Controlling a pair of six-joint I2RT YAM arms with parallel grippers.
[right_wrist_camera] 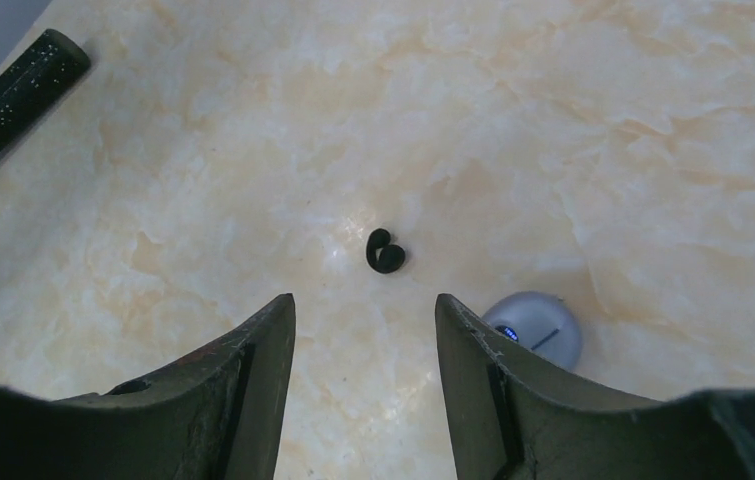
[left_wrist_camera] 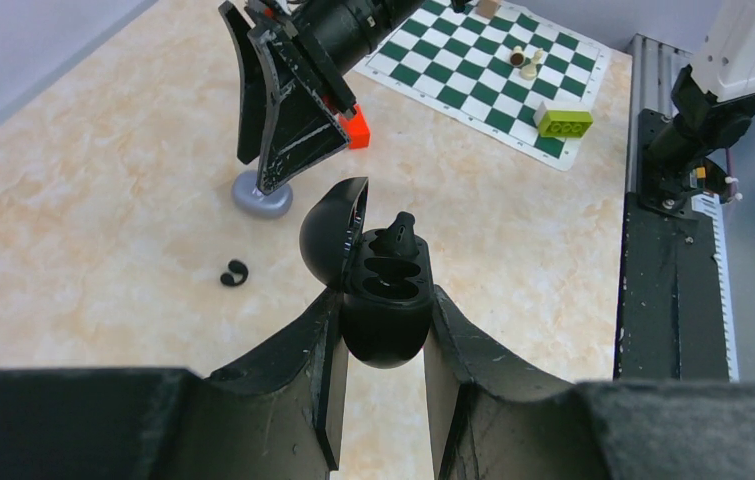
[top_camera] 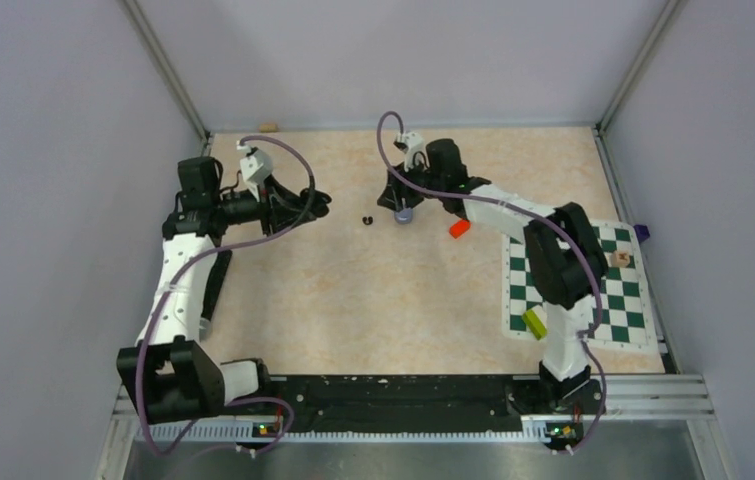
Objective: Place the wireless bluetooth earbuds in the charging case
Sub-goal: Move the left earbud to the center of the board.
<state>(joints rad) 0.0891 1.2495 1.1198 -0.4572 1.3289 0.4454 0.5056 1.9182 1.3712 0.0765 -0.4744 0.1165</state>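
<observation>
L gripper point(left_wrist_camera: 385, 300) jaws pinching the open charging case point(left_wrist_camera: 381, 340). R gripper point(right_wrist_camera: 363, 305) jaws half spread, empty, over black bud point(right_wrist_camera: 385, 251) on counter point(right_wrist_camera: 603, 120); grey disc point(right_wrist_camera: 538, 330) just beside one jaw.

**Worktop point(top_camera: 353, 320): clearance record**
- **Near half and centre:** bare surface from the left edge across to the chessboard mat point(top_camera: 573, 285); open passage.
- **Far centre:** black earbud point(right_wrist_camera: 385, 251) lies alone, with free room on its left and near sides. A lilac-grey rounded case point(right_wrist_camera: 538, 328) sits just to its right, apart from it.
- **Right gripper point(right_wrist_camera: 365, 305):** jaws parted and empty, standing over that case; blocks approach from above and from the right.
- **Red block point(top_camera: 459, 228):** just right of the case, beside the right arm.
- **Far left:** left gripper point(left_wrist_camera: 385, 300) clamped on the open charging case point(left_wrist_camera: 383, 330), held off the worktop, with a clear gap to the earbud.
- **Right edge:** the mat carries a green brick point(top_camera: 534, 322) and chess pieces point(left_wrist_camera: 525, 62).
</observation>
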